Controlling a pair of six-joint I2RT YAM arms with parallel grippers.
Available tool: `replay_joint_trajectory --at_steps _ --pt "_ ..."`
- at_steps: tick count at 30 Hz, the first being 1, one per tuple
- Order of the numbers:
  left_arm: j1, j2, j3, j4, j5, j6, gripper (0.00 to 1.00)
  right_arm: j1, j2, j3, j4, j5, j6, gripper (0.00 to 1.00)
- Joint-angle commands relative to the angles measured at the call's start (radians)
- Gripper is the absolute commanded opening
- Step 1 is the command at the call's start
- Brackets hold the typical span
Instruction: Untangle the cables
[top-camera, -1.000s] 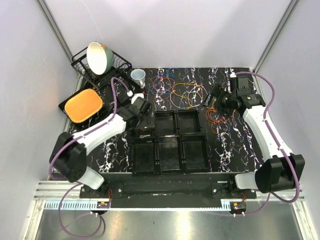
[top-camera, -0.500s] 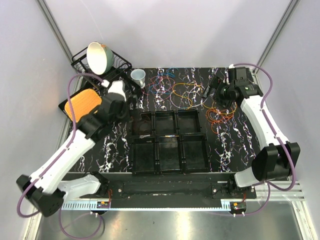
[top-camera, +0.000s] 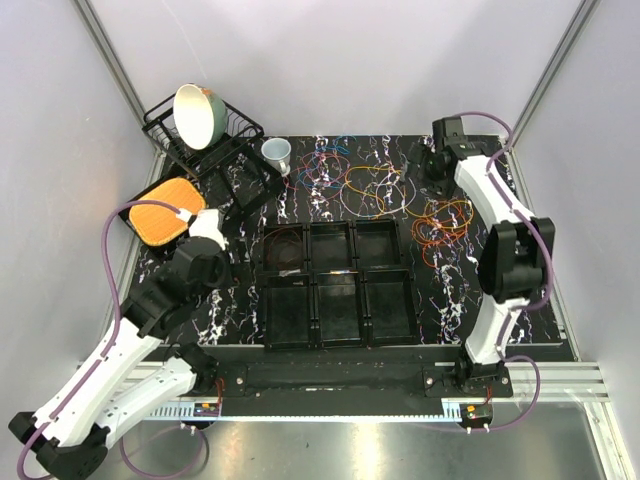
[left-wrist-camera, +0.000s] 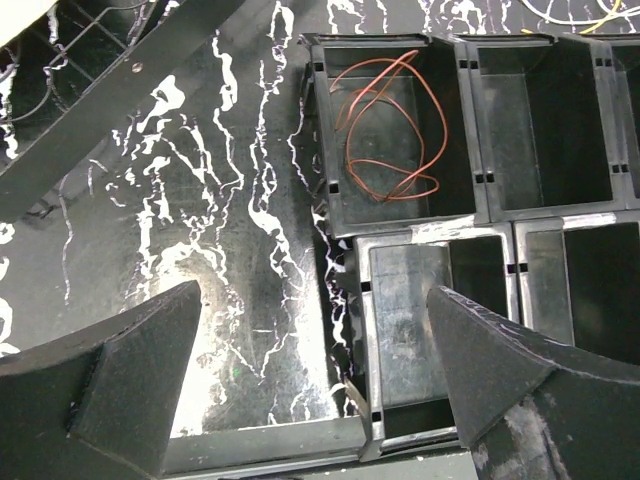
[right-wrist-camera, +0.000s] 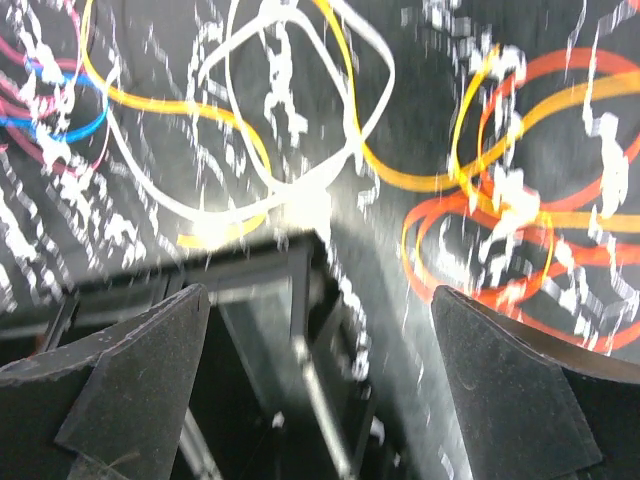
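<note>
Cables (top-camera: 372, 185) sprawl in loose coloured loops across the far counter (top-camera: 455, 290), beyond the black bins (top-camera: 358, 270). One orange loop (left-wrist-camera: 385, 135) lies in the far-left bin. Left hand (left-wrist-camera: 315, 340) hovers empty with its fingers wide apart. The right hand (right-wrist-camera: 320, 345), in a blurred view, seems likewise spread above the loops.

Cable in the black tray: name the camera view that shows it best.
Left wrist: the orange-brown cable lies coiled, close and sharp, in the tray's far-left compartment. Top external shows only a faint trace of it there. Right wrist, blurred, does not show it.
</note>
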Motion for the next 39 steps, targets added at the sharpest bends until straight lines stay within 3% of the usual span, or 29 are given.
replay_joint_trajectory --at_steps 1,5,11,14,21,28,31,34,35,36,37,39 --pt "-0.01 -0.037 0.002 -0.007 -0.061 -0.008 0.99 0.001 0.127 0.174 0.042 0.08 -0.097 0.98" --pt "-0.007 -0.061 -0.04 0.053 0.032 0.05 0.99 -0.014 0.31 0.265 0.042 0.06 -0.113 0.92" --pt "-0.005 -0.061 -0.043 0.049 0.016 0.036 0.99 -0.062 0.447 0.372 0.045 0.002 -0.062 0.86" --pt "-0.003 -0.064 -0.042 0.049 0.014 0.035 0.99 -0.067 0.472 0.401 0.043 0.011 -0.061 0.85" --pt "0.009 -0.073 -0.042 0.049 0.014 0.039 0.99 -0.074 0.517 0.43 0.043 0.007 -0.061 0.71" --pt "0.013 -0.065 -0.04 0.049 0.017 0.041 0.98 -0.079 0.582 0.487 0.042 -0.013 -0.065 0.66" --pt "0.013 -0.061 -0.04 0.049 0.017 0.038 0.98 -0.083 0.596 0.515 0.043 -0.021 -0.067 0.59" --pt "0.013 -0.059 -0.04 0.049 0.016 0.036 0.97 -0.088 0.621 0.554 0.028 -0.038 -0.065 0.38" --pt "0.013 -0.059 -0.04 0.047 0.016 0.038 0.97 -0.09 0.622 0.571 0.019 -0.04 -0.062 0.15" --pt "0.015 -0.061 -0.042 0.047 0.014 0.036 0.97 -0.09 0.621 0.614 0.007 -0.041 -0.062 0.05" --pt "0.013 -0.061 -0.04 0.047 0.013 0.036 0.97 -0.09 0.609 0.643 -0.021 -0.044 -0.062 0.0" --pt "0.015 -0.064 -0.04 0.047 0.013 0.036 0.97 -0.088 0.589 0.761 -0.065 -0.049 -0.061 0.0"
